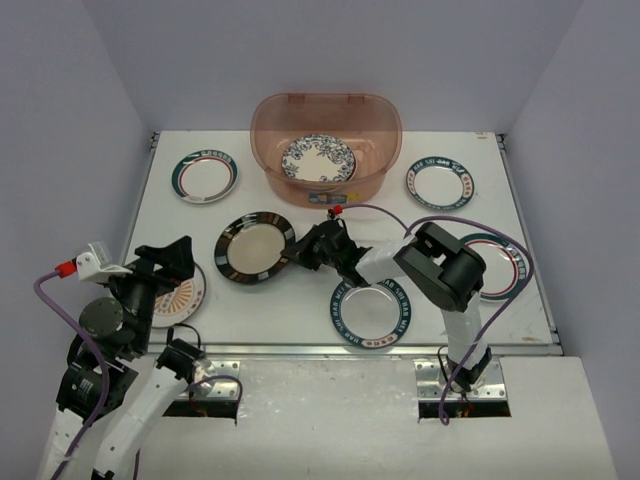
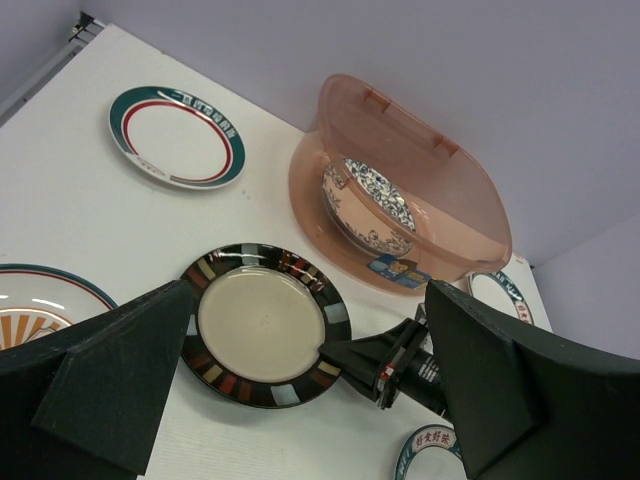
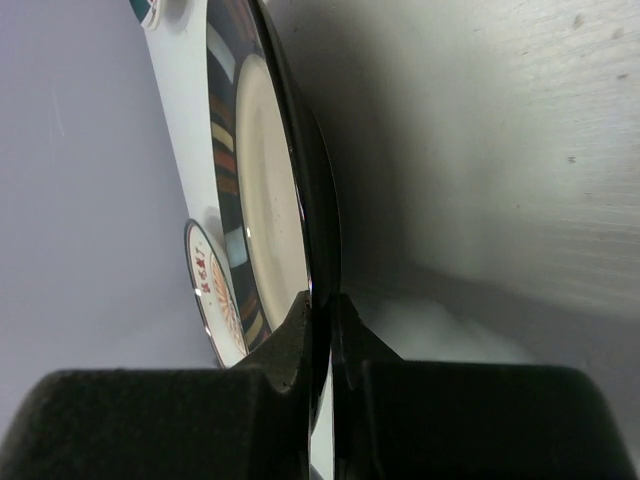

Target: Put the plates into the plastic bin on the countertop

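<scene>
Dark-rimmed cream ceramic plate [image 1: 253, 247], small and round, lies near the middle of the flat white table [image 1: 280, 315], caught at its right edge by the right pincer [image 1: 299, 250], whose two black fingers [image 3: 290, 340] press shut on the rim, one on each face. Whether the gripped edge is raised off the surface cannot be told. Just beyond this plate the translucent reddish-brown plastic bin [image 1: 385, 150], oval and rimmed, stands at the far edge of the table, a small label [image 1: 322, 197] on its front wall. Inside the bin lies a blue-and-white floral plate [image 1: 318, 160]. A teal-rimmed plate with a red ring [image 1: 205, 176] lies on the table to the left of the bin, and a teal-rimmed white lettered plate [image 1: 440, 181] to its right, both apart from it. A second lettered teal plate [image 1: 370, 310] lies near the front edge, just beside the right arm [image 1: 440, 270], and the arm's elbow partly covers a teal-and-red-rimmed plate [image 1: 508, 268] at the right side. At the near left, the left pincer [image 1: 165, 262] hangs with its jaws spread wide and nothing between them, above an orange sunburst plate [image 1: 185, 297] that shows partly beneath it. In the left wrist view its wide-set black fingers [image 2: 110, 380] frame the dark-rimmed plate and the bin beyond.
</scene>
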### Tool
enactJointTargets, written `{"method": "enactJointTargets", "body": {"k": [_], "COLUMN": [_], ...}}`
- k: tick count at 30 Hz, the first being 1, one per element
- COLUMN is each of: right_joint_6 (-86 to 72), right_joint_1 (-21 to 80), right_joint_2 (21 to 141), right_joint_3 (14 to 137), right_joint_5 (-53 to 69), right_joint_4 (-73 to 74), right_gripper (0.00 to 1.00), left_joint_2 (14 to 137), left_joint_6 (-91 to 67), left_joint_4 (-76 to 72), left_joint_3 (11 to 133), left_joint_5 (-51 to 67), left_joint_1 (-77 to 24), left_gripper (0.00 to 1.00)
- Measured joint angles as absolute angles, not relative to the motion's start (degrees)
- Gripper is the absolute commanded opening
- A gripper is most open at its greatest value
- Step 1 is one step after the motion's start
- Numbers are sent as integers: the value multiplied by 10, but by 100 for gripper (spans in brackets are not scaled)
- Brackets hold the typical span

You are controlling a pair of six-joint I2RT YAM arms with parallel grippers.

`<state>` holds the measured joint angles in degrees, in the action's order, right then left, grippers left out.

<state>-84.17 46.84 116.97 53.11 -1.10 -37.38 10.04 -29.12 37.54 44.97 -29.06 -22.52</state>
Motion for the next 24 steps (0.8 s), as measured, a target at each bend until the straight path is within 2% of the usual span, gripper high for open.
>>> {"method": "enactJointTargets", "body": {"k": [8,16,20,24], "right_joint_6": [-818,-822,-796,-747], "right_joint_1": [434,406,354,263], "right_joint_2": [1108,1017,992,1030], "right_joint_3": [510,540,626,803], "right_joint_5": [119,240,293,316], "right_joint_4": [-346,-331,-244,-124], "right_gripper": [0,0,0,0], "left_joint_2": [100,100,99,96], "left_joint_6": [-291,-291,-291,-291], "left_joint_4": [375,375,376,375], "left_joint_3": [449,449,449,449], "left_joint_5": [-291,-291,-291,-291], "left_joint_1": [-225,-225,-225,-225], "left_gripper": [100,100,100,100]}}
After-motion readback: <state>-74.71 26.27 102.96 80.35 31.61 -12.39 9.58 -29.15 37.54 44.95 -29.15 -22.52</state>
